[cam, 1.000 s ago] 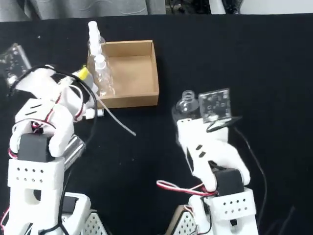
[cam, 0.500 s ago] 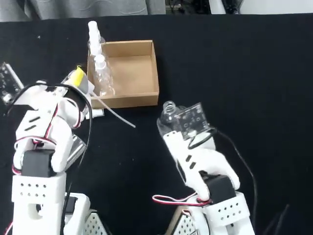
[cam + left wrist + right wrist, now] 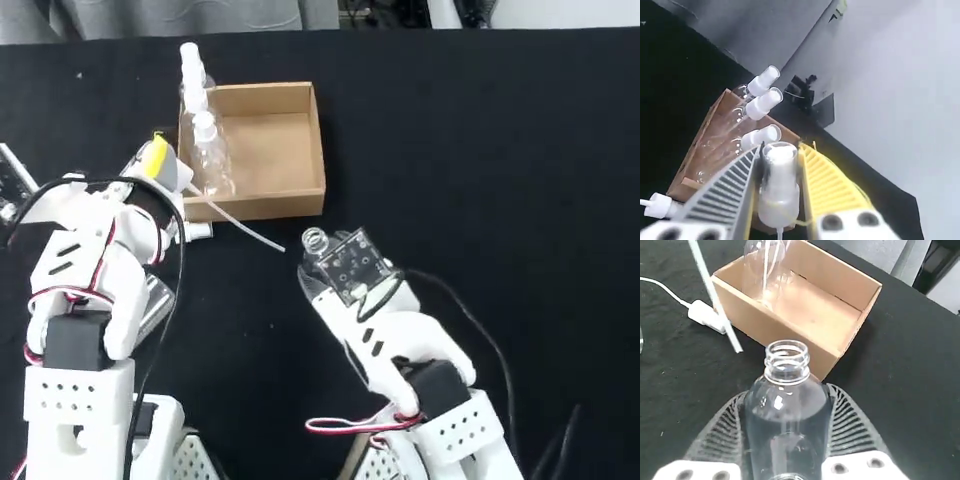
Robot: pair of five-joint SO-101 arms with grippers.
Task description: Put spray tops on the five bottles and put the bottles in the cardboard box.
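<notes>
Just nr box (image 3: pixel 319 150) corner, uncapped bottle (image 3: pixel 314 243), apart

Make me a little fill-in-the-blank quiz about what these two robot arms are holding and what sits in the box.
The clear bottle in the right pincer has no ____ on its neck.
The left pincer is shut on a spray top coloured ____.
The cardboard box holds ____ capped bottles.
A loose spray top lies on the ____ table, outside the box.
Missing words: spray top; white; three; black.
</notes>
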